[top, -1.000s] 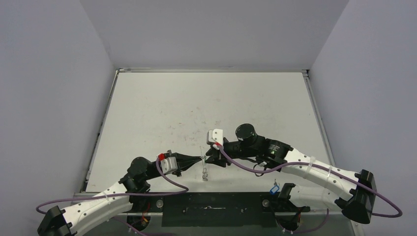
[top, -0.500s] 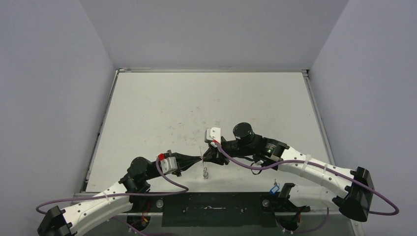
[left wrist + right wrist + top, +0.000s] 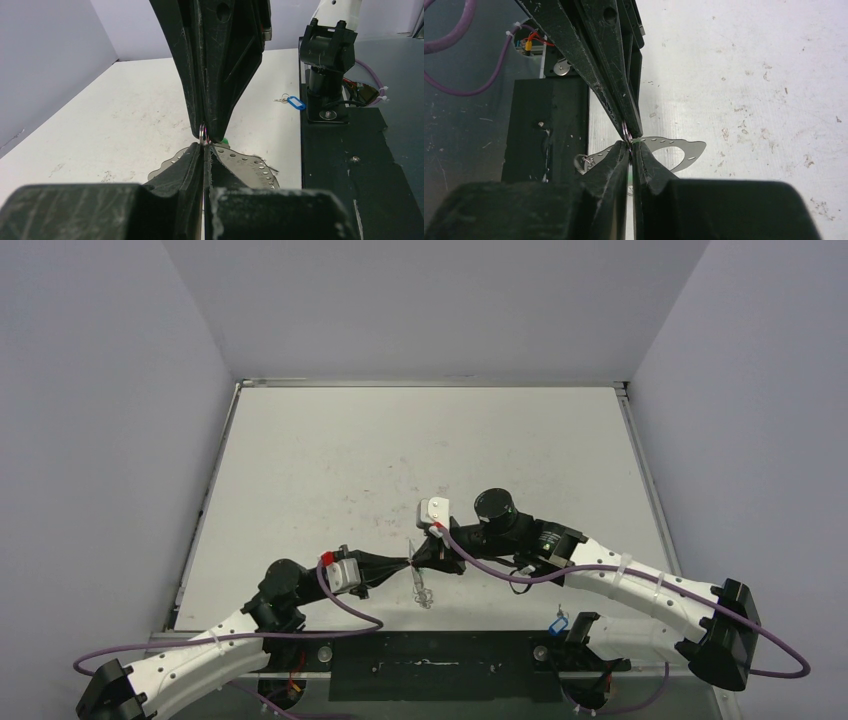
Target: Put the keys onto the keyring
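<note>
My left gripper (image 3: 408,563) and right gripper (image 3: 419,559) meet tip to tip above the near table edge. The keyring (image 3: 421,587), a thin pale-grey band with small bumps, hangs tilted below them. In the left wrist view the keyring (image 3: 250,166) spreads to both sides behind my left gripper (image 3: 204,146), which is shut on it. A small wire loop (image 3: 201,134) and a speck of the green key (image 3: 223,141) sit at the tips. My right gripper (image 3: 630,145) is shut to a slit on that loop, with the keyring (image 3: 684,148) behind. The blue key (image 3: 558,623) lies by the right arm's base.
A black base plate (image 3: 430,665) runs along the near edge under both arms. Purple cables (image 3: 500,578) loop off each wrist. The right arm's mount (image 3: 327,55) stands close behind the blue key (image 3: 296,103). Grey walls enclose the white table (image 3: 420,450).
The right gripper has moved slightly left at the left gripper's tip and closed its jaws there. The hanging keyring has swung from upright to tilted. The left arm has stayed put.
</note>
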